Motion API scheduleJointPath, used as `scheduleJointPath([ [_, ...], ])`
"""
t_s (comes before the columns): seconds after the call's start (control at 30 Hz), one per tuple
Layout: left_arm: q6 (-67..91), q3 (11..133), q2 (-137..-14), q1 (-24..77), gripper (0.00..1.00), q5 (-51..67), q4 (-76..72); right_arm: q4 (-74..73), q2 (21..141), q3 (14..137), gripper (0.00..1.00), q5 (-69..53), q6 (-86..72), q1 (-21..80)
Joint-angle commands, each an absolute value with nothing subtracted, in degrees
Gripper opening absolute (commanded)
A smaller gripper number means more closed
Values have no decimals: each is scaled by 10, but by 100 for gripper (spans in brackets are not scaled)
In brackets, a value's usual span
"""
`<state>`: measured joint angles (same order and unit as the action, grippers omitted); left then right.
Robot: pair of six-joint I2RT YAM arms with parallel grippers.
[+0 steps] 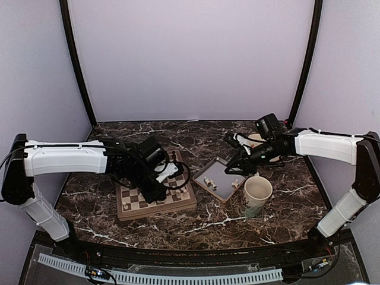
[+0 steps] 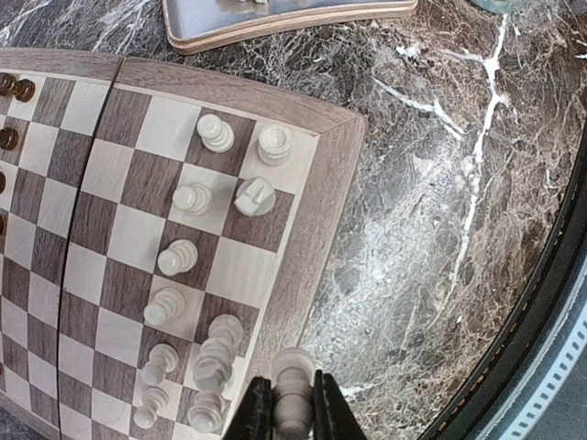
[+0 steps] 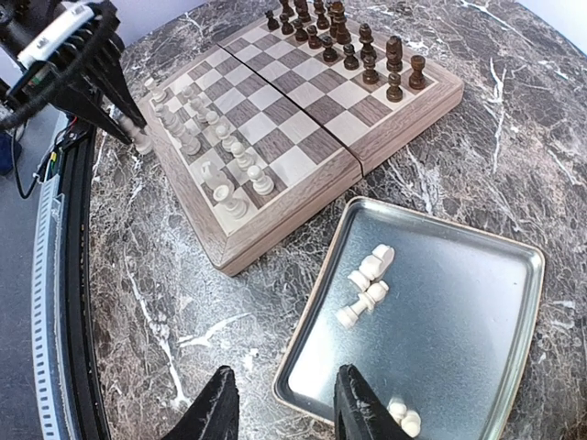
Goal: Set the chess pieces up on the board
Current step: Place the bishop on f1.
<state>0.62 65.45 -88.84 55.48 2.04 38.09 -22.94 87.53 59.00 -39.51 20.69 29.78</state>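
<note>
Chess piece (image 2: 293,396) gripped by left end effector (image 2: 292,380), tray (image 3: 459,302) interior from right wrist

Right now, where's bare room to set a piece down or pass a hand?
Free: the board's middle rows, between white pieces and dark chessmen; the tray's side away from the board; marble between board, tray and near edge. Crowded: both board ends, the tray's board side.

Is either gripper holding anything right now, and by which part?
Left gripper pinches a white chess piece across its body; right gripper holds nothing.
</note>
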Motion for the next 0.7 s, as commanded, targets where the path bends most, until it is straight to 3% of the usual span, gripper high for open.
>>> scheduleJointPath([
  [0.0,-15,667,-905,555,11,-9,398,-210,867,586,36,-411,208,297],
  [0.67,-35,722,-999,555,12,-6,377,-213,866,582,36,-405,218,297],
])
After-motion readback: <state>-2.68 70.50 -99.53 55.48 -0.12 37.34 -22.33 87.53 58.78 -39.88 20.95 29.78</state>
